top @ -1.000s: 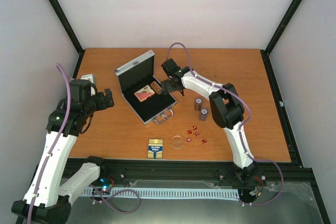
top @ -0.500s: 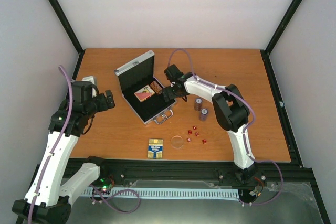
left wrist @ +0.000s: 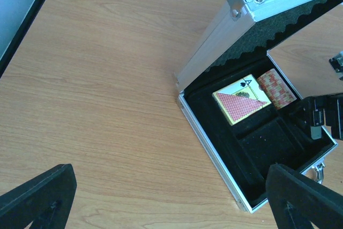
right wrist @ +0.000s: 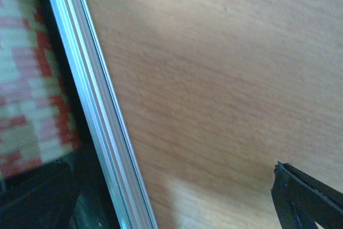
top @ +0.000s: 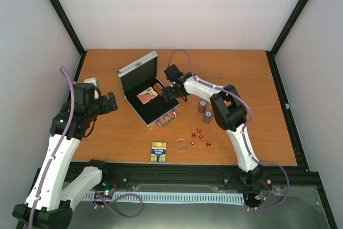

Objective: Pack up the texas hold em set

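packing is barely begun: the open case on the worktop holds only the red-white deck and one chip roll, while two chip stacks, dice, disc and blue-yellow deck lie outside it, with the right hand at its rim and the left hand both wide, empty.

Wooden table inside white, black-framed walls
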`<act>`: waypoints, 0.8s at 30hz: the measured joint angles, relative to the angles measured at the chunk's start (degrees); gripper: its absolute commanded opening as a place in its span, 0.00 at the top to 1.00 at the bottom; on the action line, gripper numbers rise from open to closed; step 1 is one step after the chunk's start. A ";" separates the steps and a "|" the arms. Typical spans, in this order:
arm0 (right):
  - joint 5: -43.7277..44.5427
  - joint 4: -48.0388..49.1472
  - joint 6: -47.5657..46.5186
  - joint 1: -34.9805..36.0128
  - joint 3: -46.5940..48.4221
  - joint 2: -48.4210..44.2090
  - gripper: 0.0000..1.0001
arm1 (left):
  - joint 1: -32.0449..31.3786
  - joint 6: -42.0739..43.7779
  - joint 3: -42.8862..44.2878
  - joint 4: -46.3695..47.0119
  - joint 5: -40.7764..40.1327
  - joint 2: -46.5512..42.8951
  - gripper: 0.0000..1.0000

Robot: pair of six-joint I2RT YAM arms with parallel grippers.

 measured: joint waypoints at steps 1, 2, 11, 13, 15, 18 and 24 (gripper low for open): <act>0.00 0.09 0.00 -0.07 0.61 0.31 0.00 | 0.00 0.00 0.00 -0.02 -0.02 0.00 0.00; 0.02 0.37 0.04 -0.13 1.14 0.63 0.00 | 0.00 0.00 0.00 0.00 -0.02 0.00 0.00; -0.46 3.82 1.33 -0.96 1.62 1.84 0.00 | 0.00 0.00 -0.07 0.00 -0.04 0.20 0.00; -0.57 4.98 1.66 -1.18 1.70 2.05 0.00 | 0.00 0.00 -0.07 0.00 -0.04 0.39 0.00; -0.87 6.21 2.23 -1.42 1.70 2.23 0.00 | 0.00 0.02 -0.15 0.00 -0.02 0.63 0.00; -1.57 7.45 2.97 -1.73 1.70 2.43 0.00 | 0.00 0.02 -0.22 0.02 -0.02 0.96 0.00; -2.12 8.85 3.15 -1.92 1.29 2.43 0.00 | 0.00 0.00 -0.92 0.35 -0.04 1.20 0.00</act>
